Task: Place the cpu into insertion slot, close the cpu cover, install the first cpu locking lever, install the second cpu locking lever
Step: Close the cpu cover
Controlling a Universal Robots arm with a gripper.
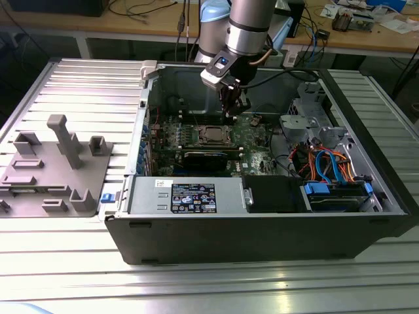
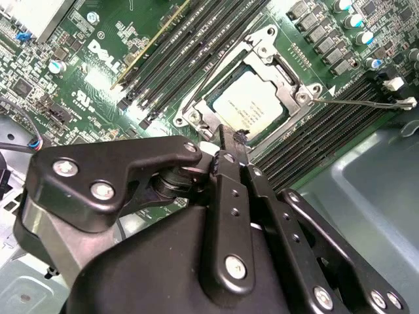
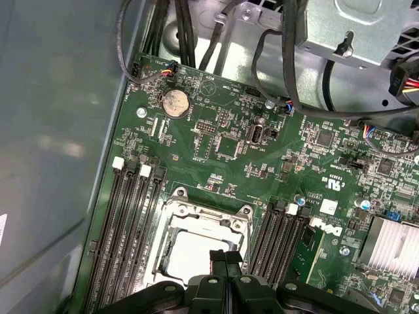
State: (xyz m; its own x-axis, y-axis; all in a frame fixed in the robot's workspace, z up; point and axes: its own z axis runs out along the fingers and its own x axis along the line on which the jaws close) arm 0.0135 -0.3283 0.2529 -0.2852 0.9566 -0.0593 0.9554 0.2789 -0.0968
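While cpu (image 2: pixel 249 108) is sitting in insertion slot (image 2: pixel 283 67) with cpu cover (image 2: pixel 196 118) lying flat over it, gripper (image 2: pixel 234 139) is hovering at slot's edge, fingers pressed together, holding nothing. Lever step is seeming in hand: wire locking lever (image 2: pixel 366 101) is sticking out beside slot, probably unlatched. It is calling for careful push down, then under hook.

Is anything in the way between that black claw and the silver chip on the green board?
Nothing visible is. In the second wrist view the gripper, fingers closed, is right by the edge of the cpu cover, whose frame lies around the cpu; the chip's silver top shows bare through the window.
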